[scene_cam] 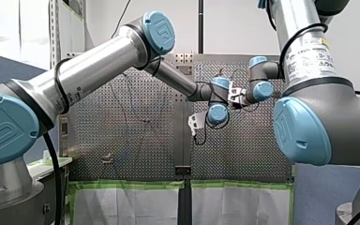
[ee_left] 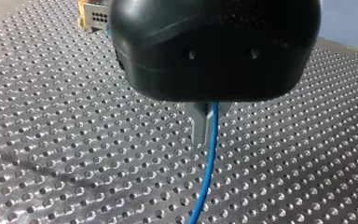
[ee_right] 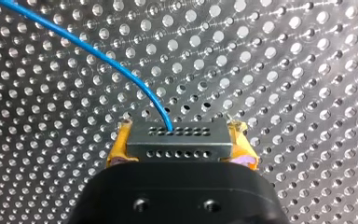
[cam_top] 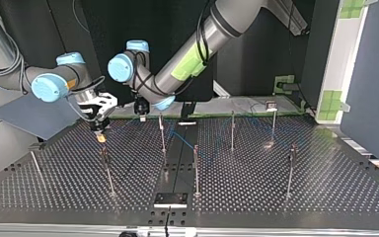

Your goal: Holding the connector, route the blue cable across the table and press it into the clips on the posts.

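My right hand [ee_right: 181, 135] clamps the connector [ee_right: 177, 148] to anchor the cable [ee_right: 98, 51], while my left hand [ee_left: 208, 122] pinches that cable nearby, ready to guide it toward the posts [cam_top: 162, 133].

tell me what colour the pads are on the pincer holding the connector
Yellow, seen best in the right wrist view: the pads clamp the grey connector.
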